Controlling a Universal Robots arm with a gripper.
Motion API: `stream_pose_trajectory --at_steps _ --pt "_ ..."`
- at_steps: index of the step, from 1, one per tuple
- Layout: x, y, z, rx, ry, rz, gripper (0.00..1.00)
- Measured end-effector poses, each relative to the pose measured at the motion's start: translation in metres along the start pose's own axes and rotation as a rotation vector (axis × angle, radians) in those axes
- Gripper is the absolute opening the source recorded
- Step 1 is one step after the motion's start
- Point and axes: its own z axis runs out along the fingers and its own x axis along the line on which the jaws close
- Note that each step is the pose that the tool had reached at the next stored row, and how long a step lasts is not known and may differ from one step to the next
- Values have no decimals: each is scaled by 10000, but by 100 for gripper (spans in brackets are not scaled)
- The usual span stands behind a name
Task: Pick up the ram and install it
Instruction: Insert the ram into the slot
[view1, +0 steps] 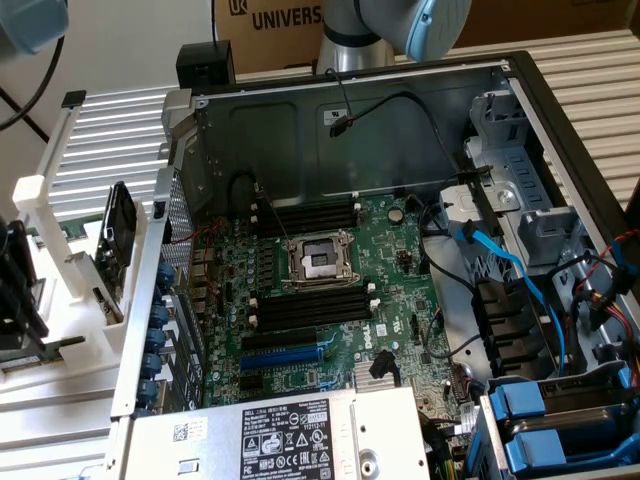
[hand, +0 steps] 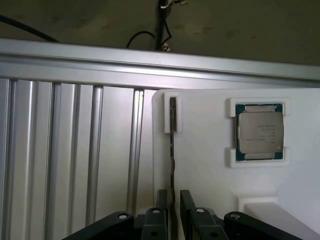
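Note:
The ram (hand: 172, 150) stands on edge as a thin dark strip in a slot of the white holder (hand: 200, 170). My gripper (hand: 173, 200) straddles its near end, one black finger (hand: 162, 202) on each side, with a slim gap still showing beside the stick. In the exterior view the gripper (view1: 18, 300) hangs over the white holder (view1: 70, 300) at the far left, outside the computer case. The motherboard's black memory slots (view1: 305, 305) lie beside the processor socket (view1: 318, 262).
A square silver processor chip (hand: 260, 132) sits in its own holder pocket near the ram. A black drive-like plate (view1: 118, 225) stands in the holder next to the case wall (view1: 150, 300). Ribbed aluminium table (hand: 60, 160) surrounds the holder. Cables and blue drive bays (view1: 545, 410) crowd the case's right side.

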Motion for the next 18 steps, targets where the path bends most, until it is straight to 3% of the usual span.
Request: stream_pose_trajectory --at_steps 13,15,16,18 --pt "5 2 101 1 -8 1 25" --pt "4 2 108 4 -39 2 25" --pt "2 1 119 8 -101 2 25" --pt "2 1 119 9 -102 1 25"
